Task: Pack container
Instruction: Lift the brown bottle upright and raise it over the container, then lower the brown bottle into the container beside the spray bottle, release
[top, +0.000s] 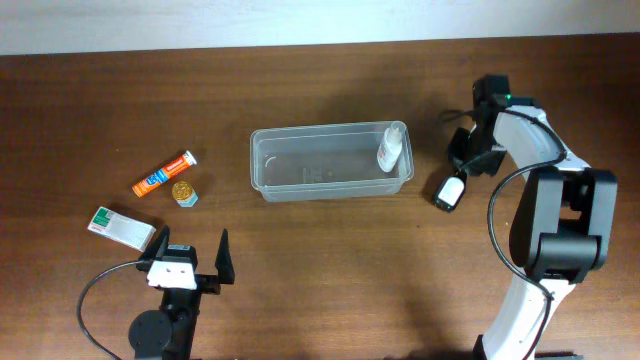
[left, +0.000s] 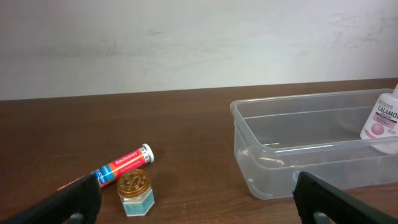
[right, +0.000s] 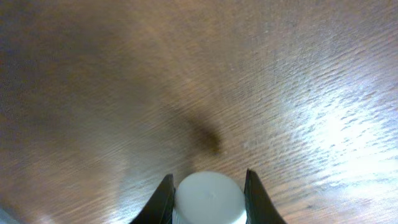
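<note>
The container (top: 320, 190) sits mid-counter (top: 330, 280) with one white bottle (top: 392, 148) in its right end. My right pincer (right: 208, 179) grips a white-capped item (right: 208, 200) beside it; my left pincer (top: 192, 250) stands wide open, empty.

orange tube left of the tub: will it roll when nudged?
Probably rolls: the orange tube is a cylinder lying on its side on the table. Likely rigid and light, given its slim, straight body. The gold-lidded jar close beside it might block a roll that way.

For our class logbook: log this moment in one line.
left end effector open; right end effector gripping white-capped bottle; container holds calamine bottle
</note>
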